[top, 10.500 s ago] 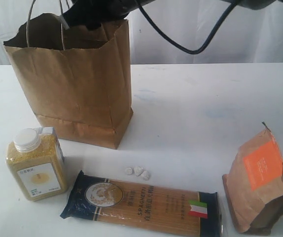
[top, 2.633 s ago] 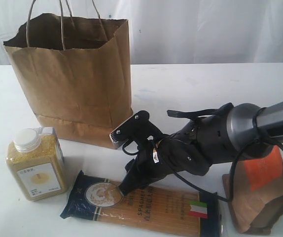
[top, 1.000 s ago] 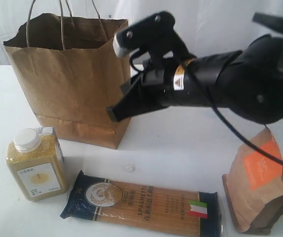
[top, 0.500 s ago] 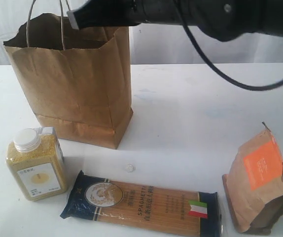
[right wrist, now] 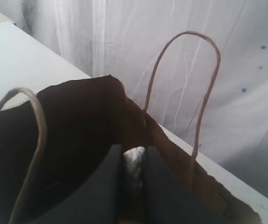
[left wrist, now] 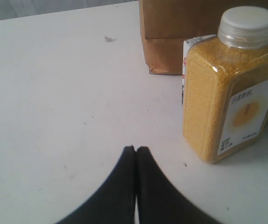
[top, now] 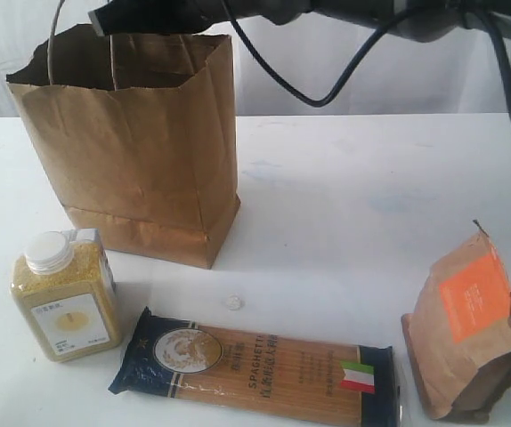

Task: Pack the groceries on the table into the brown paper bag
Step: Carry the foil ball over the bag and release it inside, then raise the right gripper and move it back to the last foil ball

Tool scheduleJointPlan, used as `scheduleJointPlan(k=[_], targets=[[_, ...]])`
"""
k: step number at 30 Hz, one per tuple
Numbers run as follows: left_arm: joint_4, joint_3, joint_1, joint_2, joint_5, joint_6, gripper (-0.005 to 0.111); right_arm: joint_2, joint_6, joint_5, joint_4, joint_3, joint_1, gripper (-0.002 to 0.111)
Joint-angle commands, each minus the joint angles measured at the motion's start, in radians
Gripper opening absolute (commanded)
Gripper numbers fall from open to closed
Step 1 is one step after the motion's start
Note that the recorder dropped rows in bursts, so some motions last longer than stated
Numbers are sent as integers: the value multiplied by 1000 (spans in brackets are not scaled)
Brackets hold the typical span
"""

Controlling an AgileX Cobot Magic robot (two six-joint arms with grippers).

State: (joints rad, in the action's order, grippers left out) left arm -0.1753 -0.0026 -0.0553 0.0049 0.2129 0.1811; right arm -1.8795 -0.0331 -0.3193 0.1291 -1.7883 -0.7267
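Nearest of all, the spaghetti packet (top: 255,374) lay flat along the front of the table (top: 353,196), not yet packed. To its right the orange-labelled pouch (top: 469,329) stood upright, well apart from the bag. To its left stood the yellow-grain bottle (top: 64,298), white cap on. The left pincer (left wrist: 135,150) hung low over bare table near that bottle with its fingertips pressed together, holding nothing. A small carton (left wrist: 192,51) peeped out just behind the bottle, mostly hidden by it. A loose white bit (top: 231,302) lay on the table just beyond the packet.

Farther back, the brown paper bag (top: 140,151) stood upright and open on the left. The right pincer (top: 102,16) was over its mouth, between the cord handles (right wrist: 199,93), clamped on a white lump (right wrist: 134,165) above the dark interior.

By my judgement, the task was only partly done. The lump was poised for dropping in, not yet released. The packet, pouch, bottle, carton and loose bit all remained outside the bag. What the bag already held could not be told, since its inside showed only shadow. The long packet looked the most awkward item left, as it would likely need tipping on end to fit.
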Motion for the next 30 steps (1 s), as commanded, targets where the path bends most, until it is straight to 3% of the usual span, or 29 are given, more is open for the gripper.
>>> scheduleJointPlan(k=[1, 2, 4, 17, 30], targets=[[-1, 3, 4, -5, -3, 1, 0, 1, 1, -23, 0, -18, 10, 32], [-1, 3, 4, -5, -3, 1, 0, 1, 1, -35, 0, -18, 10, 48], [-1, 3, 4, -5, -3, 1, 0, 5, 1, -41, 0, -18, 10, 56], [-1, 3, 4, -5, -3, 1, 0, 228, 33, -278, 3, 62, 10, 49], [-1, 3, 4, -5, -3, 1, 0, 514, 2, -263, -28, 538, 10, 49]])
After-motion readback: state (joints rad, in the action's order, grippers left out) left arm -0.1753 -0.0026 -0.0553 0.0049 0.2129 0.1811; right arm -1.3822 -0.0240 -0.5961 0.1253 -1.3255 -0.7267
